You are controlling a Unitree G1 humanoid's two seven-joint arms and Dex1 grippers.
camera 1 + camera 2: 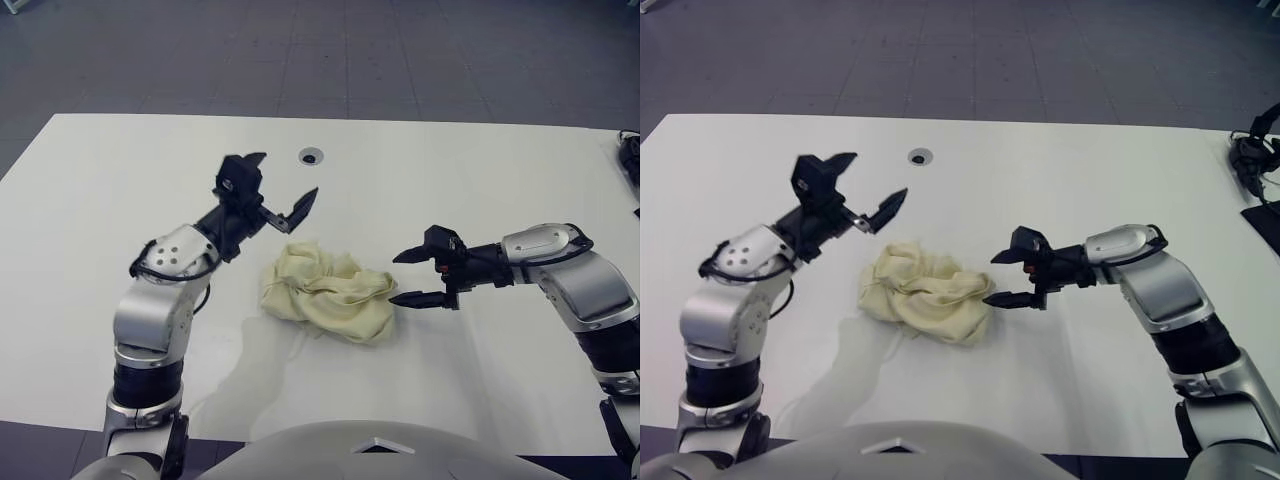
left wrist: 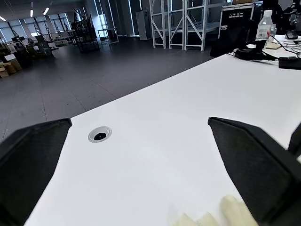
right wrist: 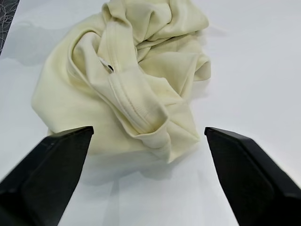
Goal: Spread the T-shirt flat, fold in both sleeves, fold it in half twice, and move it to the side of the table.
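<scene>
A pale yellow T-shirt (image 1: 325, 290) lies crumpled in a heap near the middle of the white table (image 1: 500, 180); its ribbed collar (image 3: 134, 106) faces the right wrist camera. My right gripper (image 1: 412, 277) stands open just right of the heap, close to the table surface, with nothing between its fingers. My left gripper (image 1: 283, 182) is open too, raised above the table behind the heap's left end and apart from the cloth. An edge of the T-shirt (image 2: 221, 214) shows low between the left fingers (image 2: 256, 165).
A round cable hole (image 1: 311, 155) sits in the table behind the shirt. Dark cables and gear (image 1: 1252, 160) lie at the table's far right edge. Bare white tabletop surrounds the heap on all sides.
</scene>
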